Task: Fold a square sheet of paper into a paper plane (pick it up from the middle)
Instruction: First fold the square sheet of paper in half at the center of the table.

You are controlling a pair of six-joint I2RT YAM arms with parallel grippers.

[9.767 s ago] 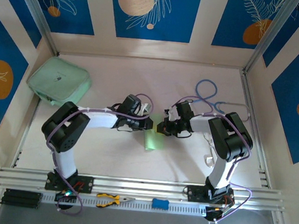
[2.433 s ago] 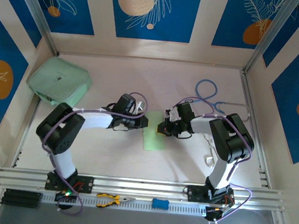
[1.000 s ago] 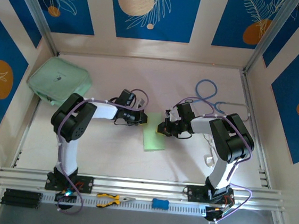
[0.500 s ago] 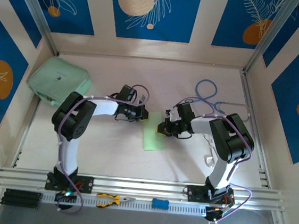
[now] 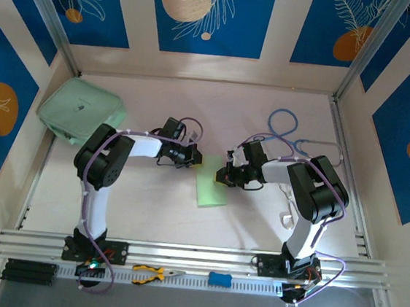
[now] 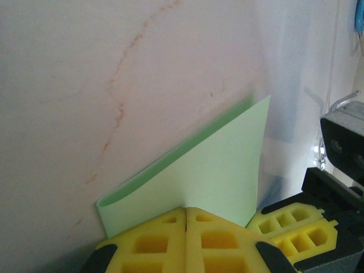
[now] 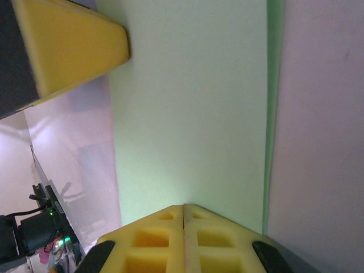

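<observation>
The square sheet of paper (image 5: 211, 189) lies on the table between the arms, light green and folded over into a doubled rectangle. In the left wrist view the paper (image 6: 216, 170) shows a rounded fold along its far-left edge. My left gripper (image 5: 195, 160) is shut, its yellow tips (image 6: 186, 209) resting on the sheet's top layer. From the opposite side my right gripper (image 5: 221, 176) is also shut, with its tips (image 7: 183, 206) on the paper (image 7: 193, 114). Nothing shows between either pair of fingers. No paper plane shape is in view.
A mint-green zip pouch (image 5: 81, 113) lies at the back left. A blue cable loop (image 5: 283, 122) and white cabling (image 5: 287, 206) lie by the right arm. Pliers (image 5: 153, 273) and a blue block (image 5: 220, 279) sit on the front rail. Walls enclose the table.
The left arm's elbow has swung in toward the middle while its gripper moved back, left and down to the paper's upper-left edge. The paper's outline shifted slightly. The right arm has not moved.
</observation>
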